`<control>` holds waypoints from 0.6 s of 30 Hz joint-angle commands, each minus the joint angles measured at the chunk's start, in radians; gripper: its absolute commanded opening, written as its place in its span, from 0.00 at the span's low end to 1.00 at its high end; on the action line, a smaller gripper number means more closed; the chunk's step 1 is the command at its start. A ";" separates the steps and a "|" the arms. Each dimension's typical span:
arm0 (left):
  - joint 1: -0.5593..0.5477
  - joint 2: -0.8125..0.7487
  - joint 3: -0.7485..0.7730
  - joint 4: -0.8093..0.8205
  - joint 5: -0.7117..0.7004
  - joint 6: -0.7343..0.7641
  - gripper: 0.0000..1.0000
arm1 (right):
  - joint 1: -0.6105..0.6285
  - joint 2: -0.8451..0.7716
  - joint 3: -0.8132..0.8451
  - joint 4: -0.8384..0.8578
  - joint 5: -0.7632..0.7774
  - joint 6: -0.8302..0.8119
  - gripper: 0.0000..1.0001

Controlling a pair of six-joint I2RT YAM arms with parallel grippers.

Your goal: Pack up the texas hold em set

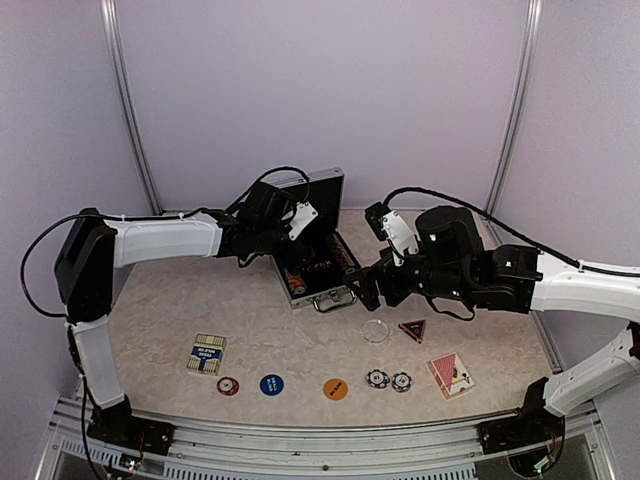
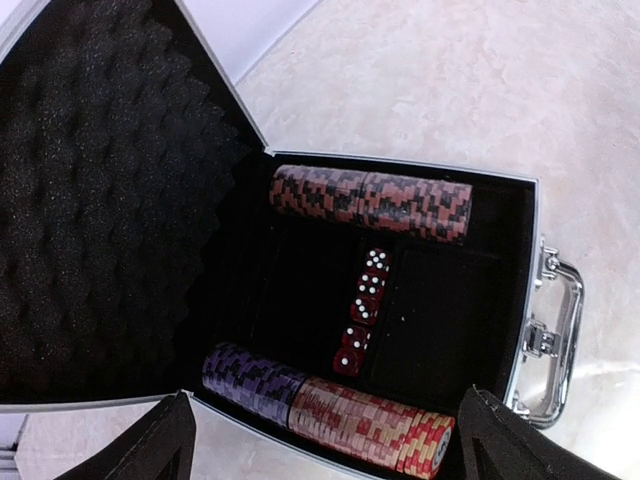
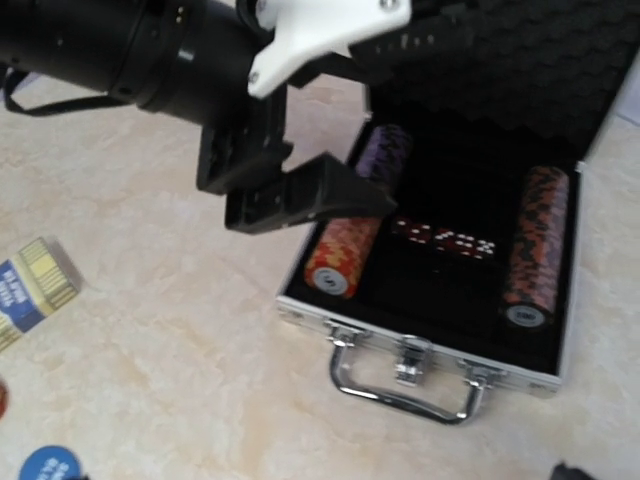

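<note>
Now the left gripper (image 2: 328, 400) is hovering wide open, chips (image 2: 360, 430) just beneath it. Lifting straight up is looking safest.

We get soft, even light from above, and shadows on the table (image 1: 170, 300) are faint. The briefcase (image 2: 400, 163) lining goes nearly black, while its handle (image 3: 395, 398) glints. The right wrist view is slightly blurred. The left gripper (image 2: 325, 445) fingers (image 2: 140, 450) are out of focus.
</note>
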 commanded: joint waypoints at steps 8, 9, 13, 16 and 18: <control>0.070 0.031 -0.040 0.004 0.008 -0.520 0.99 | -0.190 -0.021 0.027 -0.087 0.066 0.142 1.00; 0.074 0.019 -0.061 0.025 0.011 -0.556 0.99 | -0.217 -0.017 0.024 -0.076 0.042 0.148 1.00; 0.080 -0.038 -0.120 0.070 0.012 -0.658 0.99 | -0.287 0.038 0.032 -0.040 -0.031 0.146 1.00; 0.078 -0.071 -0.164 0.093 0.008 -0.729 0.99 | -0.306 0.120 0.070 -0.046 -0.078 0.136 1.00; 0.077 -0.115 -0.204 0.109 0.006 -0.771 0.99 | -0.307 0.162 0.083 -0.040 -0.122 0.129 1.00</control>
